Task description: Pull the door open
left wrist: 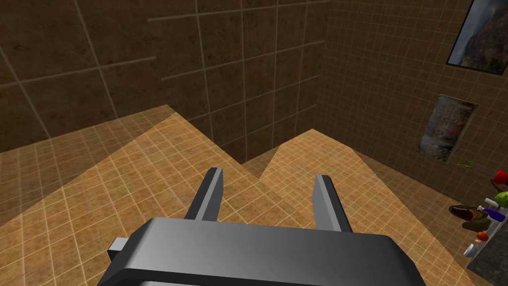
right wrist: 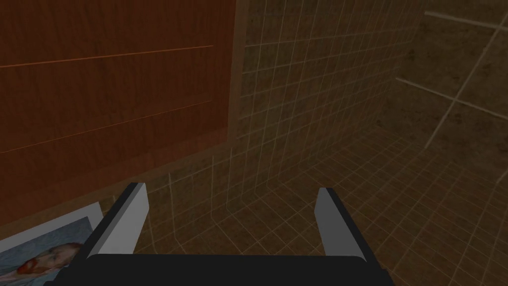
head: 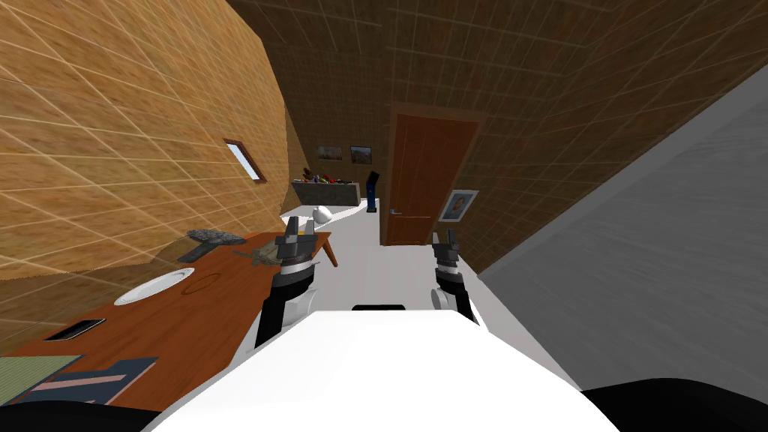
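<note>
The right gripper [right wrist: 230,191] is held with its fingers spread wide and nothing between them. Past its fingertips the brown wooden door [right wrist: 114,89] and its frame are seen, with a framed portrait [right wrist: 44,248] just beside the frame. The left gripper [left wrist: 268,175] is likewise parted and empty, and is pointed at tiled wall. In the head view it is seen over the far corner of the wooden table [head: 187,315], on which a white plate [head: 154,286] lies near the left edge.

The door appears shut and is set in the far wall, well apart from both grippers, ahead and slightly left of the right gripper. Its lever handle [head: 396,213] is placed near the door's left edge, its long axis lying level across the panel. The right arm is judged the nearer to the handle, which lies between the two grippers' lines. No reach is judged possible from here: the gap would first have to be closed by the base, and the handle then approached from the front.
</note>
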{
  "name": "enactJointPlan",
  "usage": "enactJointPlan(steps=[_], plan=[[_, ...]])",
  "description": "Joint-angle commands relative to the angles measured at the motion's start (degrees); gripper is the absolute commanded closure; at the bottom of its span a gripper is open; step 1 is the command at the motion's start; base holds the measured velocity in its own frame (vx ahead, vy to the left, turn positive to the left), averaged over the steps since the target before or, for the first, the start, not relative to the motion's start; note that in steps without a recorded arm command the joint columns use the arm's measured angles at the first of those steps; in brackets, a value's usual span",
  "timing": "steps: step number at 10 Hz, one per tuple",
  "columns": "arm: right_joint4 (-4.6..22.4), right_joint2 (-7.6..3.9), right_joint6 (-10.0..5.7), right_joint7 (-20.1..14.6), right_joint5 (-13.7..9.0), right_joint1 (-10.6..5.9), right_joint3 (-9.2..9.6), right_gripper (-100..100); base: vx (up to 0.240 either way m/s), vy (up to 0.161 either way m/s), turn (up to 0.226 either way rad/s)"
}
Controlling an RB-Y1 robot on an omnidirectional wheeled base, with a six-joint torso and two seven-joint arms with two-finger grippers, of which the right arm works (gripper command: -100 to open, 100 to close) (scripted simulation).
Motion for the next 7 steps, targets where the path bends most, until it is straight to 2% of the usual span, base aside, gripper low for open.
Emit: enactJointPlan(steps=[1,7], plan=[[2.42,-0.33,-0.60,-0.22,0.09,-0.73,-0.22,-100,0.083,0.017,0.019],[11.41,-1.19,-1.82,-0.75,0.63,-4.32,-0.94,-100,0.099,0.007,0.022]])
